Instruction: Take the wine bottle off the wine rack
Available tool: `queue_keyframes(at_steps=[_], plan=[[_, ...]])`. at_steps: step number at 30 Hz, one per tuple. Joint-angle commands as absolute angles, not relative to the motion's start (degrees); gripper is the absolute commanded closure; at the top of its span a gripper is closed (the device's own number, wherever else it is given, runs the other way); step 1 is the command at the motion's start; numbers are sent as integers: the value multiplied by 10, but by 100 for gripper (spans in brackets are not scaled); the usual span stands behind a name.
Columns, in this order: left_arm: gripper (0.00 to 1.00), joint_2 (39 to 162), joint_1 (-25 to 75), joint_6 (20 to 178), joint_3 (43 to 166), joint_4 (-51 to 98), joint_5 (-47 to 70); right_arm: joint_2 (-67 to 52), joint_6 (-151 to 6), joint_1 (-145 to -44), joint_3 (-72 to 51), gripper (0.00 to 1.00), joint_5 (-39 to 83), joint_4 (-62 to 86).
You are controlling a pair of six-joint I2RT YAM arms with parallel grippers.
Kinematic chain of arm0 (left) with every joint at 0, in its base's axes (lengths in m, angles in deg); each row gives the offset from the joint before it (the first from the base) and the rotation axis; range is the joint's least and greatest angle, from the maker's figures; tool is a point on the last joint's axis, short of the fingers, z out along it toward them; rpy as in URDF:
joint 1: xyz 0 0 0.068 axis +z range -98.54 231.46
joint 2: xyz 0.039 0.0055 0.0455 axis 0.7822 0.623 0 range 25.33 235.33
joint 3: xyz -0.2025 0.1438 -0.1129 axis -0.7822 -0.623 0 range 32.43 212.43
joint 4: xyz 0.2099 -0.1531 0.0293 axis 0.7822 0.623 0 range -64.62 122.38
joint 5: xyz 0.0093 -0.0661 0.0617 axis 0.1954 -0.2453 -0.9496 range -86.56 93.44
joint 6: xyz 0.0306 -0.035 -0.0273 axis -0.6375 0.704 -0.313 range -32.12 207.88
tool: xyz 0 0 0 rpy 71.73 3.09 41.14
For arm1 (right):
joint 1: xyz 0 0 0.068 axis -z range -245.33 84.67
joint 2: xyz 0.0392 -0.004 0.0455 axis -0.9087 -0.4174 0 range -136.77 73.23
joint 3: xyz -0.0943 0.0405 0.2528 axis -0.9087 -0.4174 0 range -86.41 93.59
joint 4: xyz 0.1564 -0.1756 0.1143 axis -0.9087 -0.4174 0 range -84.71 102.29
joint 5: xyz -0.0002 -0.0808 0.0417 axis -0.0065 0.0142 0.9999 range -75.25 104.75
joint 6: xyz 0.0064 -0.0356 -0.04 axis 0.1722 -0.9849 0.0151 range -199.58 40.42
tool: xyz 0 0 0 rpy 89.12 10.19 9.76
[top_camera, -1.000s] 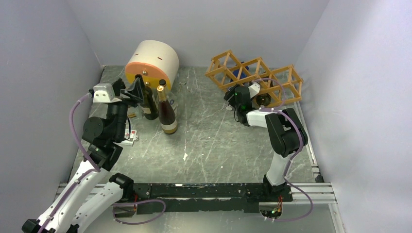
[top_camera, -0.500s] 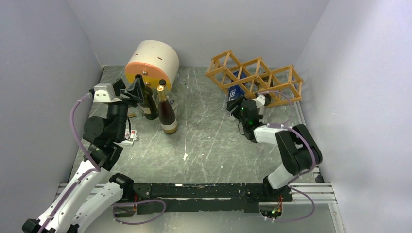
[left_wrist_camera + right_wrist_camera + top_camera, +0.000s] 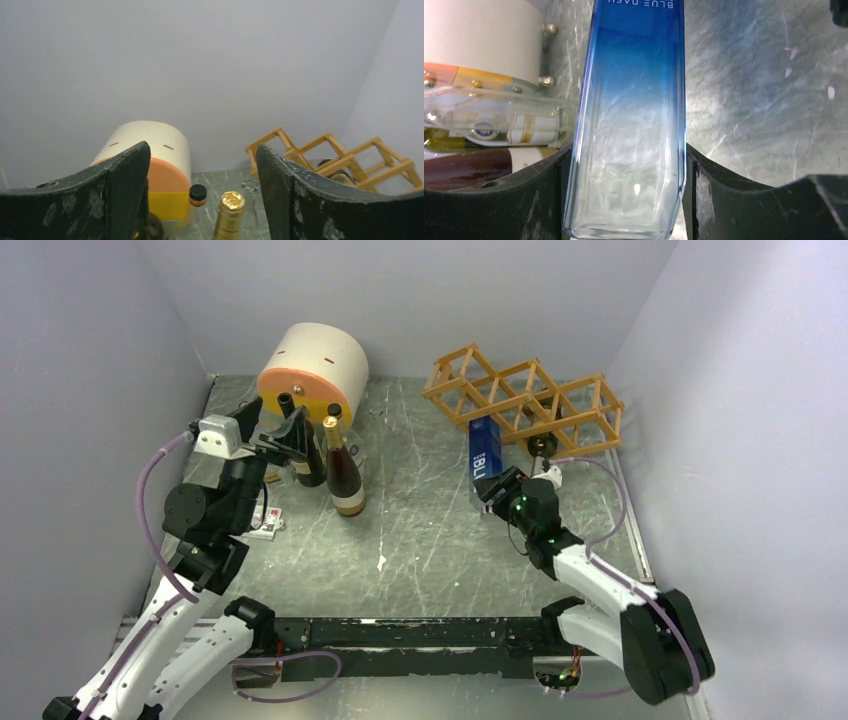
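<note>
From the top camera, the blue bottle (image 3: 485, 452) was held at its near end by the right gripper (image 3: 492, 488). Its far end lay close against the front of the wine rack (image 3: 527, 392) at the far right corner of the table (image 3: 430, 540), and whether the two touched could not be told. The dark body of a second bottle (image 3: 541, 447) showed through the rack, its neck sticking out of the front. Small white and red bits (image 3: 268, 522) near the left edge were too small to identify. The rack was thin orange-tan sticks in diamond cells, and the table was grey and marbled. By the far left corner lay one cream and orange cylinder (image 3: 318, 358), with three upright bottles before it: a dark green bottle (image 3: 308, 465), a gold-topped bottle (image 3: 346, 480) and a clear bottle with a black cap. The left gripper (image 3: 292, 428) stood near the dark green bottle's neck. In the left wrist view its two scuffed black fingers (image 3: 120, 190) gaped wide with nothing between them. Beyond them rose a gold foil top (image 3: 232, 201) and a black cap (image 3: 198, 192), the bodies cut off below. In the right wrist view both black fingers pressed the flat sides of the square glass bottle, which faded from blue to clear, its far end cut off.
</note>
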State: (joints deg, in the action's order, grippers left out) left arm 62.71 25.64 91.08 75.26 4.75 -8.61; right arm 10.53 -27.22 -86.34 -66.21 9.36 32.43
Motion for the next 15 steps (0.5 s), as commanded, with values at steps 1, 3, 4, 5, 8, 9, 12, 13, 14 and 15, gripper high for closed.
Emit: queue_keyframes(at_steps=[1,3,4,5,8,9,12,13,14,15], plan=[[17,618,256,919,772,39,27,192,-251,-863,-679,100,149,294],[16,625,254,927,777,31,86,242,-250,-863,-686,100,164,249],[15,629,254,929,777,26,121,261,-252,-863,-685,100,174,222],[14,636,253,926,778,15,168,283,-254,-863,-683,100,183,196],[15,658,248,883,788,7,317,348,-250,-863,-683,100,209,128],[14,667,244,883,789,1,344,366,-252,-863,-680,100,219,104],[13,699,220,901,776,-50,420,413,-271,-863,-655,100,230,12],[13,711,205,905,771,-66,443,427,-279,-863,-645,100,230,-19],[13,722,185,903,769,-72,461,439,-288,-863,-637,100,232,-45],[13,735,162,895,772,-66,473,448,-299,-862,-627,100,238,-68]])
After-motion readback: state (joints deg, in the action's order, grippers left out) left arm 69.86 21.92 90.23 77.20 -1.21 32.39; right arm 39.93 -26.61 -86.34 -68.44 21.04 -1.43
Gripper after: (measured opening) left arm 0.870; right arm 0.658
